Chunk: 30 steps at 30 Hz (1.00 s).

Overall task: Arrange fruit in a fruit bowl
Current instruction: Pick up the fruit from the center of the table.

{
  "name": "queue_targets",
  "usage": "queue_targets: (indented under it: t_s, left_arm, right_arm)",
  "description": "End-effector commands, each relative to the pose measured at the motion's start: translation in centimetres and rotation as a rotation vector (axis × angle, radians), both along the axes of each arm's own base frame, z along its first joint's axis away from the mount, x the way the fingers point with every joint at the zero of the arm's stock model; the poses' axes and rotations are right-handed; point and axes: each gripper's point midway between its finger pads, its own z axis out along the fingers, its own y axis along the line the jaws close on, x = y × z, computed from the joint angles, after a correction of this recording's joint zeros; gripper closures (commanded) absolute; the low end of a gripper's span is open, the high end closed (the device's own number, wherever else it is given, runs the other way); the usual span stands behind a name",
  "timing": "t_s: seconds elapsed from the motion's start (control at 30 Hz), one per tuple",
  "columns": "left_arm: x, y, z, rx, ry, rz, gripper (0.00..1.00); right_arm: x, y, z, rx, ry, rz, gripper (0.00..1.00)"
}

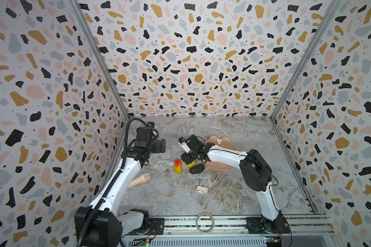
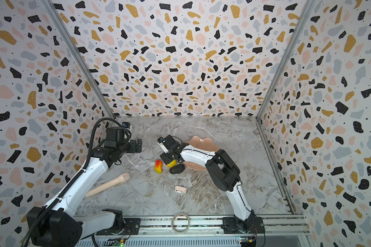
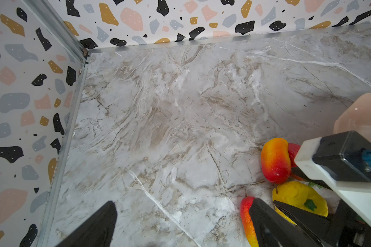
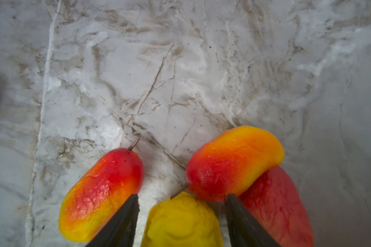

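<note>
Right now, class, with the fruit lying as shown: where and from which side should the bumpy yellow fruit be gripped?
Across its rounded middle, from above: the bumpy yellow fruit is crowded by two mangoes, so only the narrow gaps beside it likely admit fingers. The right pincer straddles it that way.

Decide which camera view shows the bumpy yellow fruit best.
The right wrist view: the bumpy yellow fruit sits close, texture clear. The left wrist view shows it partly covered; both top views show only a sliver.
</note>
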Motion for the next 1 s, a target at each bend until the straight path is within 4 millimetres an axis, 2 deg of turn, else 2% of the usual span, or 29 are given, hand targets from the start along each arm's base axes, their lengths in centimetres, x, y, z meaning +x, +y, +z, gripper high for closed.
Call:
queue_targets:
  t_s: [0.0, 0.63, 0.97]
  left_arm:
    - [-0.3, -0.3, 0.9, 0.001, -0.02, -0.024, 0.0]
    - [-0.9, -0.6, 1.6, -0.013, -0.001, -0.039, 0.0]
    - [-1.1, -1.1, 2.1, -0.032, 0.006, -0.065, 0.0]
  right_arm:
    - [-0.5, 0.4, 1.1, 0.0, -0.005, 0.004, 0.34]
    - [-0.8, -1.5, -0.2, -0.093, -0.016, -0.033, 0.34]
    - [-1.1, -1.8, -0.2, -0.104, -0.015, -0.033, 0.36]
